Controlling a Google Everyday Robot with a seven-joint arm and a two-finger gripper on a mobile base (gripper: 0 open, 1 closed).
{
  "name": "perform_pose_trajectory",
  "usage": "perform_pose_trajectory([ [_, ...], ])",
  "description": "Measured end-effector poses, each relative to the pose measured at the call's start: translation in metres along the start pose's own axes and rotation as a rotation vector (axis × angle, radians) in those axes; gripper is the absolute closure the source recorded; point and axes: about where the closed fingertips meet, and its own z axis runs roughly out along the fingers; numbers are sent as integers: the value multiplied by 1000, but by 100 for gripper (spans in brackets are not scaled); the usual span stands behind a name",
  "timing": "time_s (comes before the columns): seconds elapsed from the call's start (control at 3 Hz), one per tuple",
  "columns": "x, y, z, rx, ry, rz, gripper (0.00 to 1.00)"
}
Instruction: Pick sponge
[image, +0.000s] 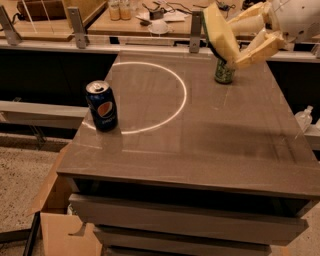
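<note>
The sponge (219, 31) is a pale yellow foam block with a dark green layer on its left face. It hangs tilted in the air above the far right part of the table. My gripper (235, 42) reaches in from the upper right with its cream-yellow fingers (257, 50) shut on the sponge. The sponge is well clear of the table top, above a green can.
A blue Pepsi can (102, 106) stands at the table's left edge. A green can (224, 71) stands at the far right, just under the sponge. The brown table (200, 140) has drawers below. A cardboard box (60, 220) sits on the floor at lower left. A cluttered bench lies behind.
</note>
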Motion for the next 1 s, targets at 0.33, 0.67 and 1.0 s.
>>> perform_pose_trajectory([
  [0.33, 1, 3, 3, 1, -4, 45, 100],
  [0.67, 7, 12, 20, -23, -22, 94, 100],
  [1.0, 7, 12, 20, -23, -22, 94, 100],
])
